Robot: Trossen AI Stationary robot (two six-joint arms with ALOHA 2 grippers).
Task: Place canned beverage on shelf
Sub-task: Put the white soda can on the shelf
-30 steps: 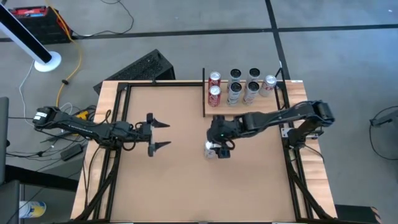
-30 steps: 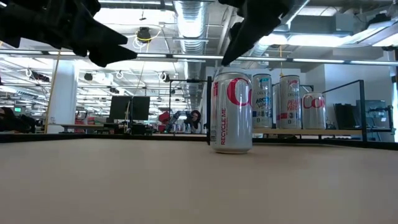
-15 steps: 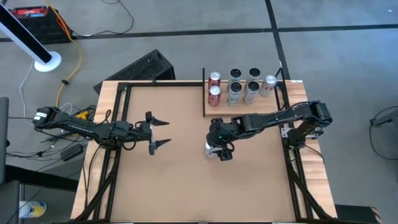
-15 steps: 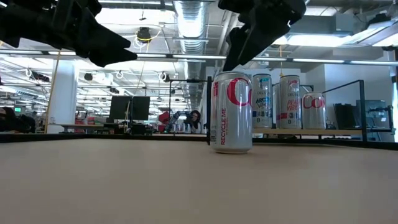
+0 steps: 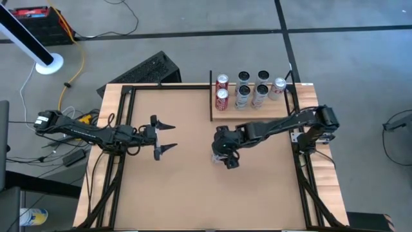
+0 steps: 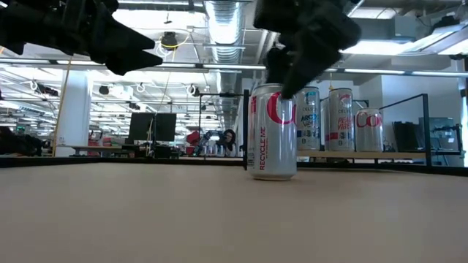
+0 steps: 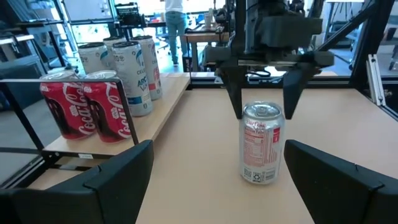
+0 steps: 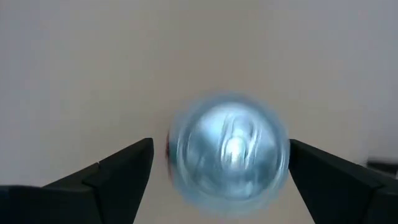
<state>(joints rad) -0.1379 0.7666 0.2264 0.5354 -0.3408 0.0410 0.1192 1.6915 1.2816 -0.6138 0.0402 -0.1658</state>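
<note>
Brown wood-grain counter [image 5: 180, 187] carries everything in view. Over its left part the left gripper [image 5: 168, 138] hovers with its fingers spread wide and empty, pointing across toward the middle. Right of centre a silver canned beverage [image 6: 272, 132] stands upright on the counter, well short of the shelf. The right gripper [image 7: 263, 102] hangs directly above it, pointing down at a tilt, its fingers [image 7: 235, 99] released and parted wider than the can, one on each side of the can's top, with gaps showing on both sides. Farther back on the right lies the shelf [image 5: 283, 109], a pale board with a black upright bar [image 5: 210, 95] on its left edge, holding two red cans [image 7: 87, 112] and several silver cans [image 5: 252, 89].
</note>
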